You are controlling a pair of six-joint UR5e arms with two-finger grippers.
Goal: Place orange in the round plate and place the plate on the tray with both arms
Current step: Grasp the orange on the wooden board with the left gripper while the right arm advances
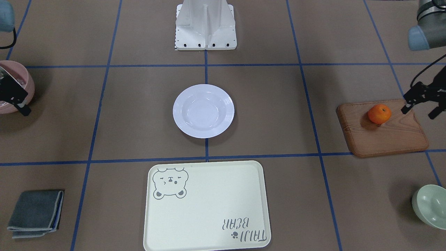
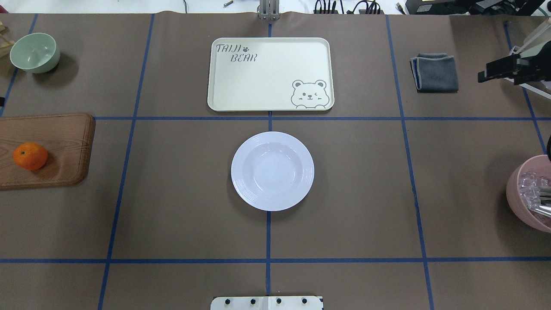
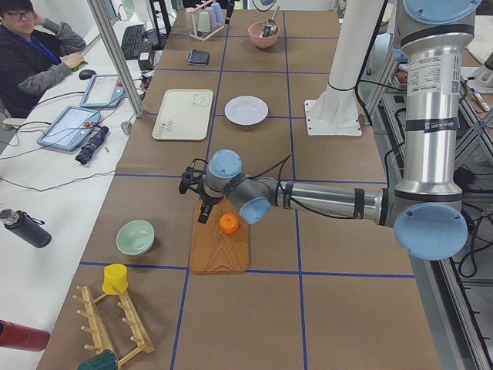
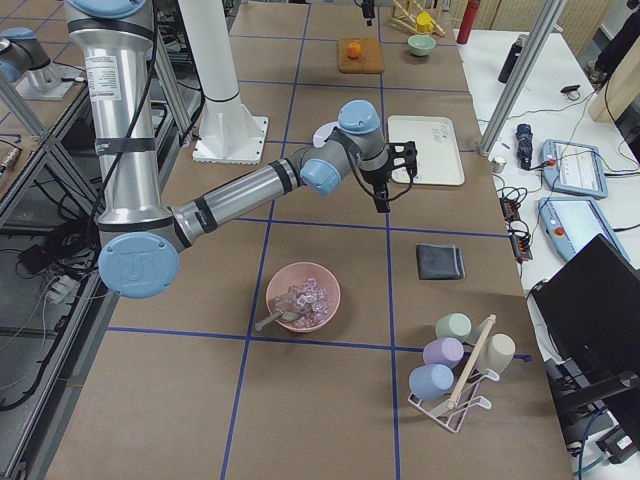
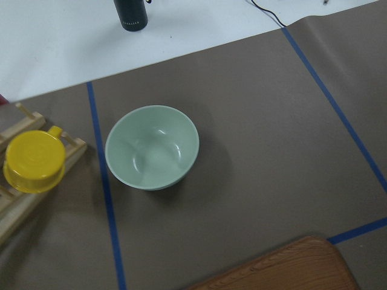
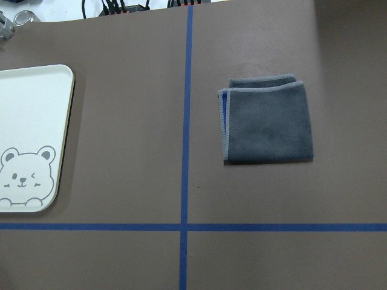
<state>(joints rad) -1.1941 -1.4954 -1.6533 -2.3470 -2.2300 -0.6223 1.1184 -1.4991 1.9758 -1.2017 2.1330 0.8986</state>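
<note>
The orange [image 1: 379, 113] rests on a brown wooden board [image 1: 386, 134] at the table's left end. My left gripper [image 1: 421, 111] hovers just beyond it, open, its fingers apart and holding nothing. At the table's centre sits the white round plate [image 1: 204, 111], bare inside. The cream bear tray [image 1: 209, 202] lies past the plate on the far side, also bare. My right gripper [image 2: 501, 71] hangs open above the table's right end, near the folded grey cloth [image 2: 434, 72]. The left wrist view shows the green bowl [image 5: 151, 148] and a corner of the board.
A pale green bowl [image 1: 430, 205] stands beyond the board. A pink bowl [image 2: 529, 198] with clear pieces sits at the right end. The robot's white base [image 1: 205, 24] is behind the plate. Cup racks stand at both table ends; a person [image 3: 31, 54] sits at a side desk.
</note>
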